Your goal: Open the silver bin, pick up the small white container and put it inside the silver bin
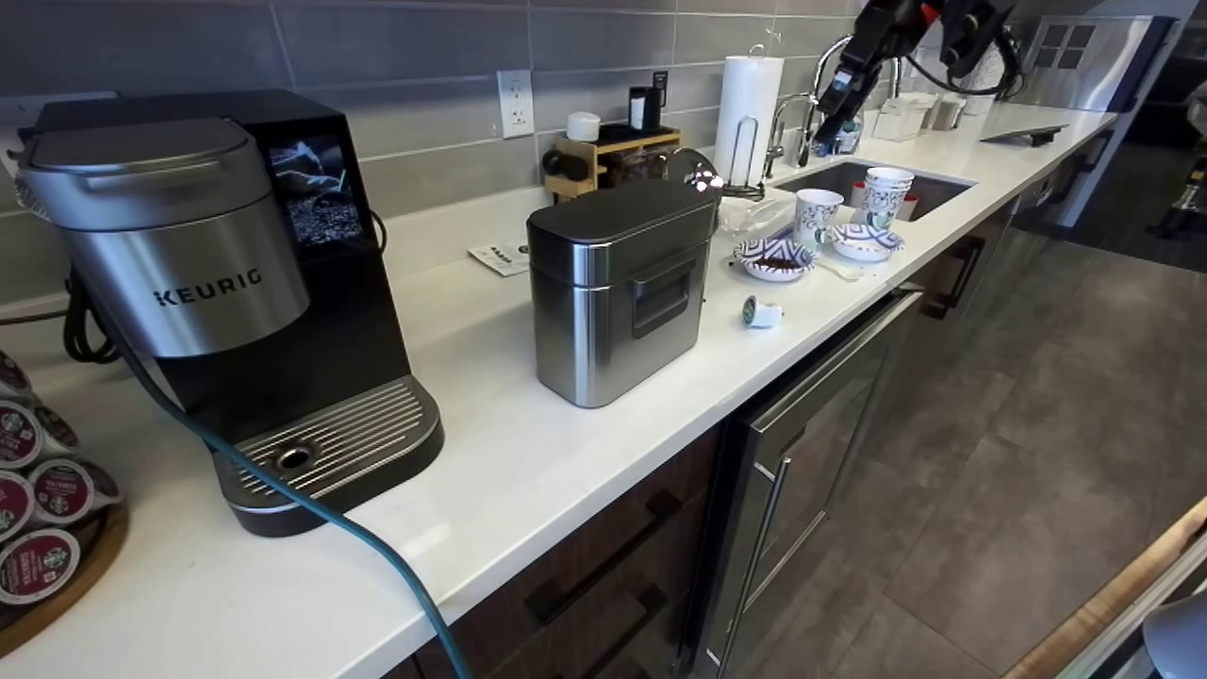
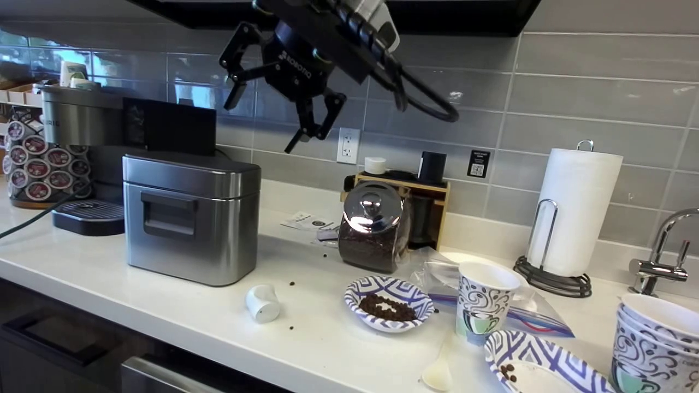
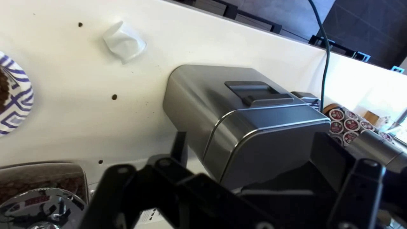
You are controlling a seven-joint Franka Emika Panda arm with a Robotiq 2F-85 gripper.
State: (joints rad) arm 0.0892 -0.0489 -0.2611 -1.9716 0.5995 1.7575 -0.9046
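The hand (image 2: 258,126) hangs high over the desk (image 2: 327,355), its two fingers (image 2: 235,95) spread wide and angled downward. In an exterior view, lower and to the left of it, the silver bin (image 2: 192,219) stands upright, its flat lid (image 2: 191,172) down and a recessed handle (image 2: 168,202) on its near face. The small white container (image 2: 262,304) lies tipped on the desk just beside the bin, to the right and nearer, a strip of bare desk between them. Left of the bin and farther off sits the coffee machine (image 2: 92,123), with coffee pods (image 2: 37,167) stacked at its left. To the right of the container, a patterned bowl (image 2: 382,326) holds dark bits (image 2: 401,312), and a paper cup (image 2: 483,305) stands near it; on the far side is a rounded glass jar (image 2: 371,229), and farther right a paper towel roll (image 2: 579,213) stands near the tap (image 2: 652,268). In an exterior view a teal cable (image 1: 349,525) passes in front of the coffee machine.
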